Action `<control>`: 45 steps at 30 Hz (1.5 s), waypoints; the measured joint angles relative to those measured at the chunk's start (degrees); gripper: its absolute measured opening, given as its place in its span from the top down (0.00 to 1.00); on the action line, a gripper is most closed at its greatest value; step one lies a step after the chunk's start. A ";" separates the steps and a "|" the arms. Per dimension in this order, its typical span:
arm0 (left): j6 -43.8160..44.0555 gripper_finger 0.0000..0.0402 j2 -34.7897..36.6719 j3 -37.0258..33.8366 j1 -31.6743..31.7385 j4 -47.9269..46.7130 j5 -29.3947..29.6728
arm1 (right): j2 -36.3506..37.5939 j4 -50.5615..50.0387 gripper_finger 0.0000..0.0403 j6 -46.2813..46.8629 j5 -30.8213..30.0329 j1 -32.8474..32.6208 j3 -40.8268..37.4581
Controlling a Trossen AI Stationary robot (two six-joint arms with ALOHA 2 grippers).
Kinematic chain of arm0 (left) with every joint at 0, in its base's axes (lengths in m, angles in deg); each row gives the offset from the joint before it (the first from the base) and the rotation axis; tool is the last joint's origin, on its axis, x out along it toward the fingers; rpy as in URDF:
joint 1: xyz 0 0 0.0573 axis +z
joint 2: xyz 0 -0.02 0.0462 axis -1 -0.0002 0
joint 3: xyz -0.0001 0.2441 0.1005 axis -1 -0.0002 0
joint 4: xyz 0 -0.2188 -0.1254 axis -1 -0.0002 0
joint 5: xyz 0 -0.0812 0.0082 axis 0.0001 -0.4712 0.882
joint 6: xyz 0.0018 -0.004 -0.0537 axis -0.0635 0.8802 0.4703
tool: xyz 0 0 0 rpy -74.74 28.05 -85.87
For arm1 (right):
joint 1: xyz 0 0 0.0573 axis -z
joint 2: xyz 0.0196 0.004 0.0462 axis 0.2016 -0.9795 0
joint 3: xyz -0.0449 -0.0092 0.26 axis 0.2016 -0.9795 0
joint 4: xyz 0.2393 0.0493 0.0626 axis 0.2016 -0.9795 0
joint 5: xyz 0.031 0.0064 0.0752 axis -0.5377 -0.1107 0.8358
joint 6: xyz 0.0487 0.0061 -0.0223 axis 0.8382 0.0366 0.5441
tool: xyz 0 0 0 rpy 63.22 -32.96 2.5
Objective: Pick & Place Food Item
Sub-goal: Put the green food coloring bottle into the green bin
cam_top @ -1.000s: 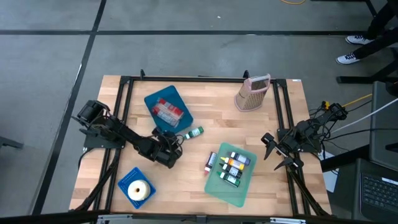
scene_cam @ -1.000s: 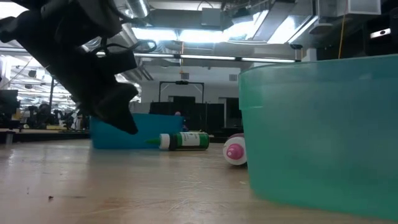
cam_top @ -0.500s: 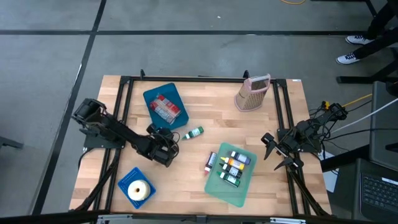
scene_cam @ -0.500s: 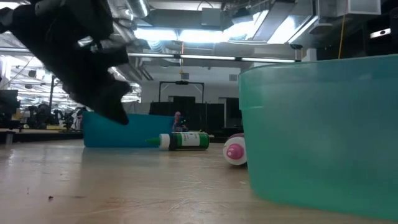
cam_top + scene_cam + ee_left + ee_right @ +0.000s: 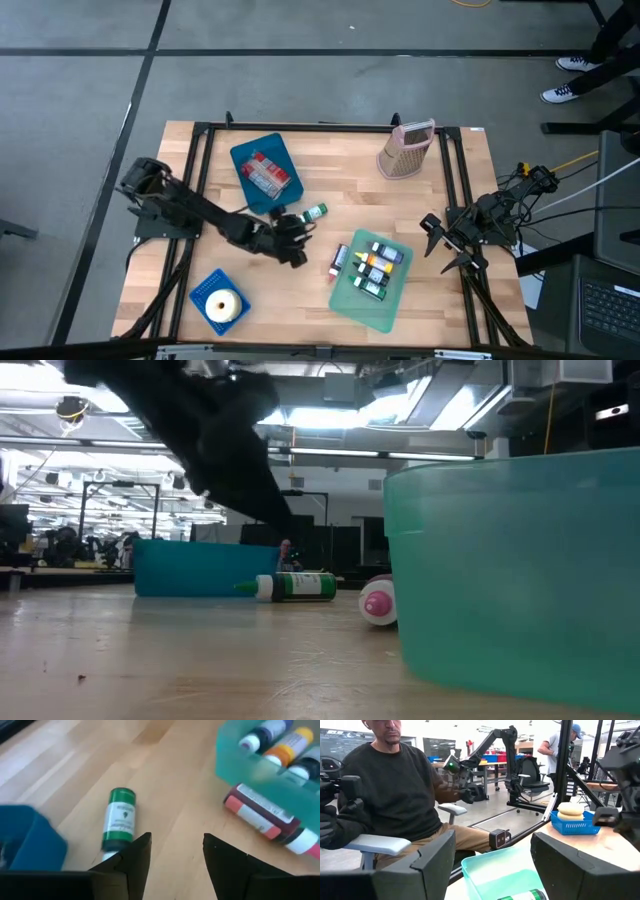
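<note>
A red-and-white packaged food item (image 5: 267, 175) lies in a blue tray (image 5: 245, 158) at the far left of the table. A round pale bun (image 5: 222, 304) sits in a small blue basket (image 5: 203, 288) at the near left. My left gripper (image 5: 298, 254) hovers open above bare wood between the tray and a teal bin (image 5: 372, 300), with nothing between its fingers (image 5: 135, 857). A green bottle (image 5: 119, 820) lies on its side just beyond them. My right gripper (image 5: 437, 243) waits open at the table's right edge.
The teal bin (image 5: 260, 772) holds several small bottles. A red bottle (image 5: 267, 817) lies on the table against the bin's left wall. A pink grater-like object (image 5: 405, 150) stands at the far right. Bare wood lies in the middle of the table.
My left gripper has risen and swung from the blue tray's near end toward the table's right, toward the teal bin, turning as it went; its fingers stay as wide apart. The blue tray has slid a little toward the table's left.
</note>
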 joint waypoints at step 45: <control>-7.48 0.49 -15.62 10.40 14.55 -10.71 -11.46 | -0.01 -0.36 0.37 0.21 0.02 -0.10 0.02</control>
